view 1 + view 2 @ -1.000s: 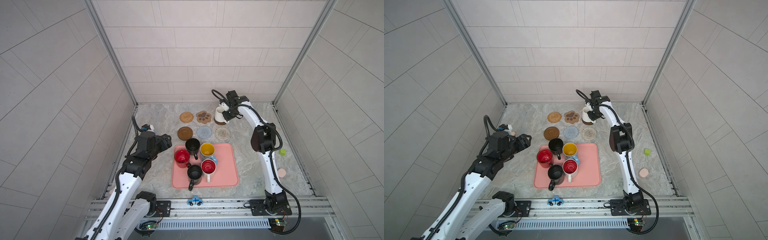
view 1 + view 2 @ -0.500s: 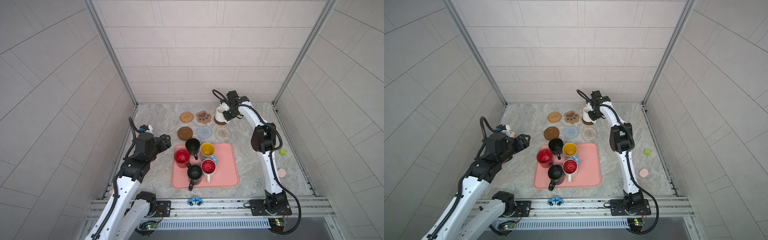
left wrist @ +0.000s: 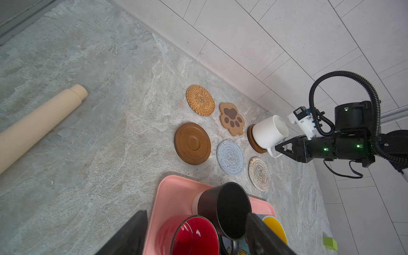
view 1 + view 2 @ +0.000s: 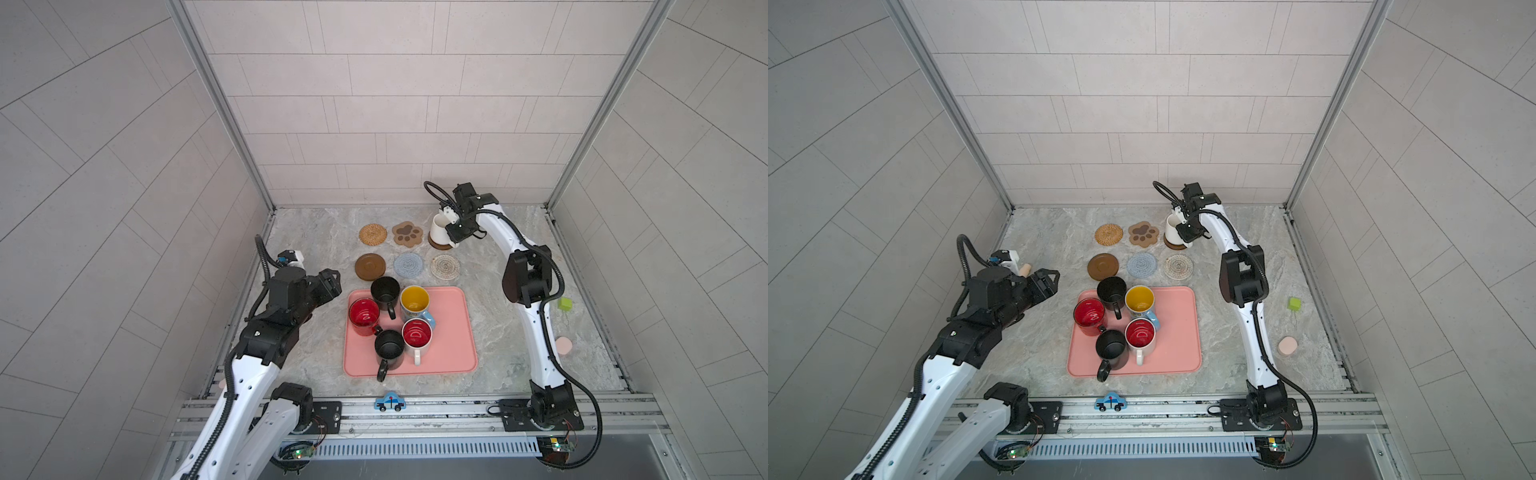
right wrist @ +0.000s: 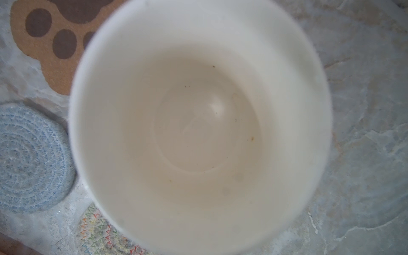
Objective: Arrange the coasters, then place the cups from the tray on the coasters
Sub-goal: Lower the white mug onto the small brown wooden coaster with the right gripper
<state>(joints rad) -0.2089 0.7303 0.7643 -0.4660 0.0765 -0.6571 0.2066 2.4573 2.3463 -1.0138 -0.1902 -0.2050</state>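
Handle of the white mug (image 3: 268,132) is pinched tight in my right gripper (image 3: 277,149). The mug stands just ahead of my tips on the dark coaster (image 3: 252,141), with the paw coaster (image 3: 231,118) beyond it. First placing looks all but done, I judge. Next I let go and back off straight, without dragging the handle. My left gripper (image 4: 330,284) gapes wide and empty beside the tray (image 4: 449,332), where five mugs wait, the black mug (image 3: 225,207) just ahead of its tips.
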